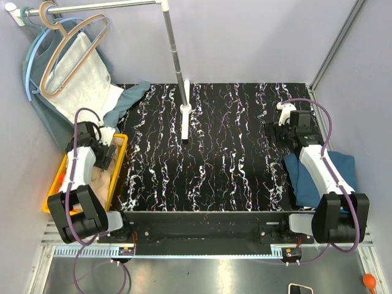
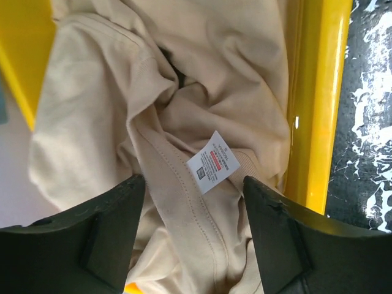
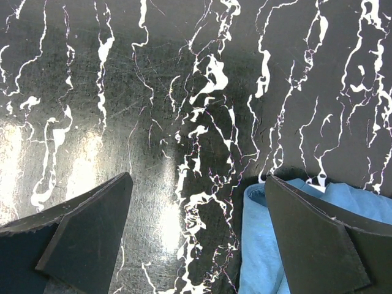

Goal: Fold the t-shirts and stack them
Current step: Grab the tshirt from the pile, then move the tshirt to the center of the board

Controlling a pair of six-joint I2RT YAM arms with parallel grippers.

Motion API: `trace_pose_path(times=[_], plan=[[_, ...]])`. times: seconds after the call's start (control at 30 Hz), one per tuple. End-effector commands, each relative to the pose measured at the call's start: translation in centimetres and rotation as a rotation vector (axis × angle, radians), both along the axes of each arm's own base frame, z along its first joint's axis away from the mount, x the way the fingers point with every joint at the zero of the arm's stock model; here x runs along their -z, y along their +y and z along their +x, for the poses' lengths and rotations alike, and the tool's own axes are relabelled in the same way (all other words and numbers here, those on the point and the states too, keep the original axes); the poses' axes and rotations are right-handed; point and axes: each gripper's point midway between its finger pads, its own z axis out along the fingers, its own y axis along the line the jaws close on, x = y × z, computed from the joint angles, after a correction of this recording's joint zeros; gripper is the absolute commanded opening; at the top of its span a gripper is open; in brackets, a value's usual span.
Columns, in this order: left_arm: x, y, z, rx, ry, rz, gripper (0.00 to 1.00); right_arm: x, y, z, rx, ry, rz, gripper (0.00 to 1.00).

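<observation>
Your left gripper (image 2: 193, 184) stands with jaws apart astride the crumpled beige t-shirt (image 2: 184, 73) in the yellow bin (image 2: 315, 110), at left; your right gripper (image 3: 197, 177) hangs wide open above the table (image 1: 214, 153), beside the teal-blue t-shirt (image 1: 298, 177) at near right; nothing visibly stacked, but the teal-blue t-shirt lies folded, so folding appears partly done.

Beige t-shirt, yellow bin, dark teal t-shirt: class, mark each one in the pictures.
beige t-shirt (image 2: 92, 116): left wrist view, crumpled fabric on its left side.
yellow bin (image 2: 315, 110): left wrist view, its right-hand wall.
dark teal t-shirt (image 1: 297, 177): top external view, its uncovered left part.
</observation>
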Motion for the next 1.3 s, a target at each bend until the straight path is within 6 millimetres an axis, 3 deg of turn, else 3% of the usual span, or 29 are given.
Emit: trace_pose_path(times=[0.0, 0.1, 0.23, 0.27, 0.3, 0.4, 0.5, 0.53, 0.6, 0.63, 0.7, 0.73, 0.8, 0.83, 0.9, 0.93, 1.0, 1.03, 1.17, 1.27], plan=[[1.0, 0.3, 0.4, 0.011, -0.012, -0.033, 0.68, -0.3, 0.1, 0.3, -0.021, -0.008, -0.008, 1.0], [1.6, 0.5, 0.0, 0.009, 0.007, -0.035, 0.59, 0.0, 0.1, 0.3, -0.023, 0.0, -0.008, 1.0], [2.5, 0.1, -0.4, 0.022, 0.03, -0.062, 0.37, 0.1, 0.1, 0.3, -0.025, 0.004, -0.011, 0.99], [2.5, 0.0, -0.4, 0.02, 0.033, -0.07, 0.05, 0.1, 0.1, 0.3, -0.025, 0.004, -0.011, 1.0], [2.5, -0.1, -0.4, 0.008, 0.029, -0.076, 0.0, 0.2, 0.1, 0.3, -0.026, 0.007, -0.01, 1.0], [0.8, -0.9, 0.4, 0.022, -0.032, -0.113, 0.0, 0.2, 0.1, 0.4, -0.027, 0.008, -0.011, 1.0], [-3.7, -2.7, 2.2, 0.05, -0.162, -0.193, 0.0, 0.5, 0.1, 0.3, -0.029, 0.019, -0.011, 1.0], [-7.4, -2.7, 3.8, 0.061, -0.254, -0.192, 0.0, 0.6, 0.2, 0.3, -0.03, 0.022, -0.01, 1.0], [-11.9, -4.3, 4.7, 0.079, -0.352, -0.266, 0.0, 0.7, 0.1, 0.3, -0.029, 0.027, -0.011, 1.0], [-17.1, -5.0, 6.0, 0.122, -0.473, -0.279, 0.0, 0.8, 0.2, 0.3, -0.03, 0.028, -0.009, 1.0], [-22.2, -6.5, 6.4, 0.146, -0.574, -0.327, 0.0, 1.0, 0.1, 0.3, -0.03, 0.034, -0.014, 1.0], [-27.4, -7.7, 6.7, 0.208, -0.685, -0.329, 0.0, 1.0, 0.1, 0.3, -0.03, 0.034, -0.014, 1.0], [-31.3, -9.3, 6.7, 0.238, -0.758, -0.369, 0.0, 1.0, 0.1, 0.3, -0.031, 0.037, -0.015, 1.0], [-35.1, -11.0, 6.1, 0.309, -0.838, -0.377, 0.0, 1.1, 0.0, 0.3, -0.03, 0.038, -0.015, 1.0], [-37.8, -13.0, 5.8, 0.367, -0.887, -0.422, 0.0, 1.2, 0.1, 0.2, -0.034, 0.041, -0.015, 1.0], [-40.0, -15.1, 4.9, 0.45, -0.926, -0.451, 0.0, 1.2, 0.1, 0.3, -0.034, 0.04, -0.015, 1.0], [-41.8, -17.3, 4.2, 0.525, -0.955, -0.485, 0.0, 1.4, 0.0, 0.2, -0.034, 0.046, -0.017, 1.0], [-43.3, -19.3, 3.4, 0.601, -0.978, -0.514, 0.0, 1.4, 0.0, 0.3, -0.035, 0.045, -0.018, 1.0], [-46.4, -24.0, 0.2, 0.807, -1.004, -0.662, 0.0, 1.5, 0.0, 0.3, -0.038, 0.048, -0.026, 1.0], [-47.1, -27.1, -2.1, 0.926, -0.969, -0.801, 0.0, 1.5, -0.1, 0.3, -0.035, 0.049, -0.031, 1.0]])
